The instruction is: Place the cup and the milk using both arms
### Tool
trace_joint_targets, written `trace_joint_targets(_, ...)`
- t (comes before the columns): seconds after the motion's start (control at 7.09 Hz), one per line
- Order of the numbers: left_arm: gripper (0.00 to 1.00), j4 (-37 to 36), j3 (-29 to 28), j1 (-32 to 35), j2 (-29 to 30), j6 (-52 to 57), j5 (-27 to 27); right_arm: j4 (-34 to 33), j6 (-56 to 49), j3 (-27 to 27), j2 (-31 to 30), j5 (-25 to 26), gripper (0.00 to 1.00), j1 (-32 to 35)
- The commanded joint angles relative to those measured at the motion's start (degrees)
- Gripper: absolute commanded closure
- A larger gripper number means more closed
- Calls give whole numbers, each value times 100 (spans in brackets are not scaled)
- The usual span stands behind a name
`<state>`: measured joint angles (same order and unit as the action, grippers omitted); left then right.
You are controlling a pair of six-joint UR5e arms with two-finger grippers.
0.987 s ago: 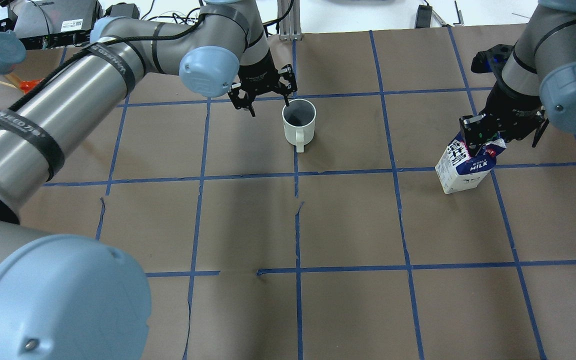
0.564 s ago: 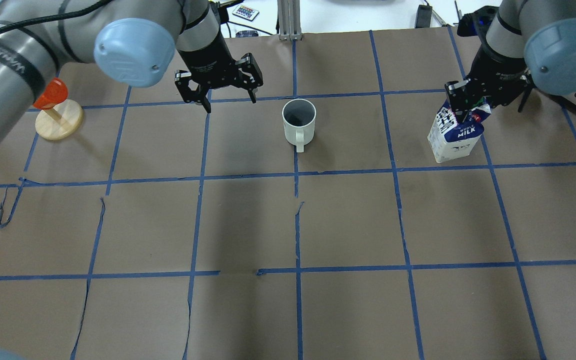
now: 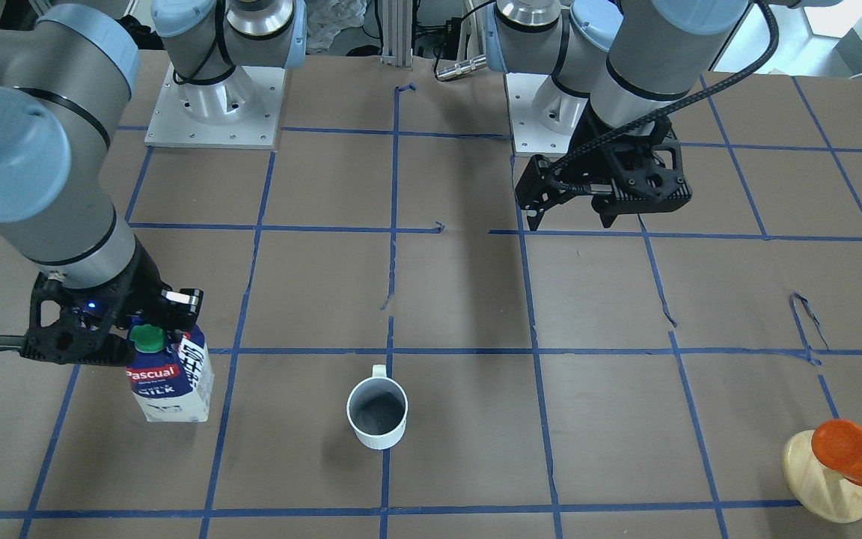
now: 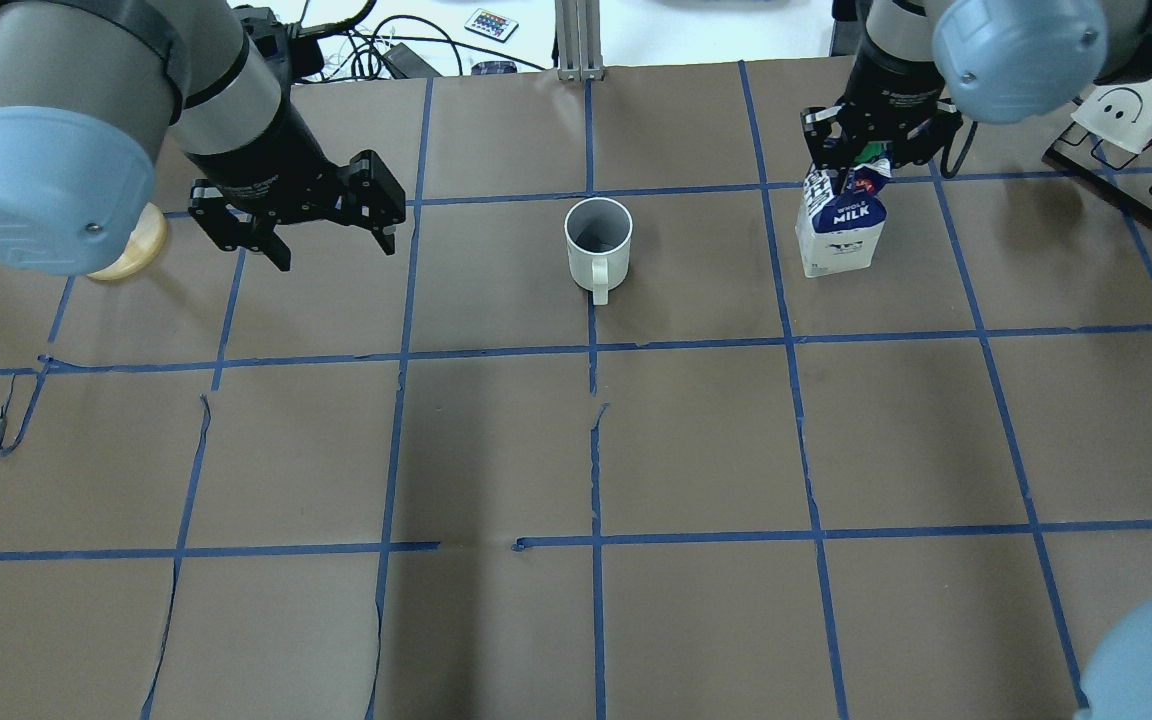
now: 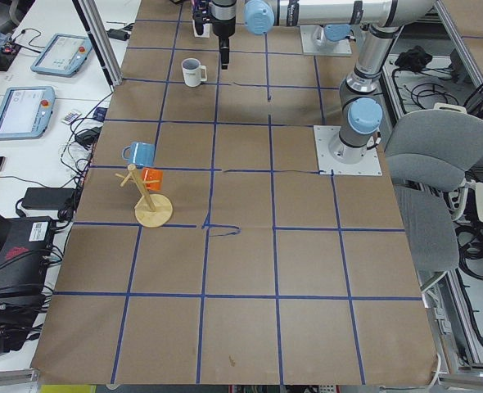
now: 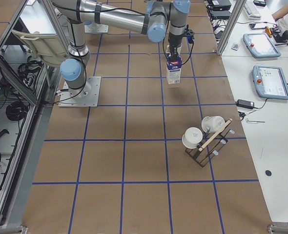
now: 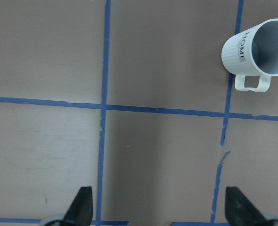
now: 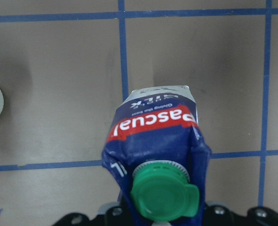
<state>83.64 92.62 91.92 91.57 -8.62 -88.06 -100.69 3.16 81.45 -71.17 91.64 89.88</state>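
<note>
So the cup (image 4: 597, 243) stands upright on the brown paper-covered table (image 4: 696, 450), right on the middle blue tape line (image 4: 593, 440) in the far row of squares. Its handle points back toward the robot. Nothing is touching it. The left wrist camera catches it in the top right corner, with "HOME" printed down the ribbed side.

The left claw (image 4: 334, 250) hangs above the table, well off to the cup's left. Its fingers are spread wide with nothing between them, just bare paper and tape showing in the gap on the wrist view.

The milk carton (image 4: 841, 225) is on the other side of the cup, over in the next square, with a tape line between the two. The right claw (image 4: 864, 165) is clamped onto the carton's folded top ridge from above. The right wrist camera looks straight down at the green cap (image 8: 163, 193) and the red Pascual label. The carton looks close to upright, and its bottom is held up off the paper.

Other stuff around: a round wooden stand (image 3: 824, 479) with an orange cup (image 3: 854, 449) on it, far out on the robot's left. There's also a rack (image 6: 205, 139) with a couple of white mugs at the right end of the table.
</note>
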Motion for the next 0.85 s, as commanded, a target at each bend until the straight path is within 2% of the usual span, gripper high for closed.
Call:
trace_joint_targets(0.0,0,413,-452,-25,141,-104,-71,110,632,-566,523,-365,77,284)
trace_joint_targets(0.14,0,582,-690,-25,186,-105,-53,103,911,-760,717,-531,77,467)
trace_joint_targets(0.28,0,653,-710,-17,221,-96,-53,103,1080,-884,963,-655,76,600)
trace_joint_targets(0.71,0,654,-579,1,142,27,-62,94,1231,-920,1088,-814,76,759)
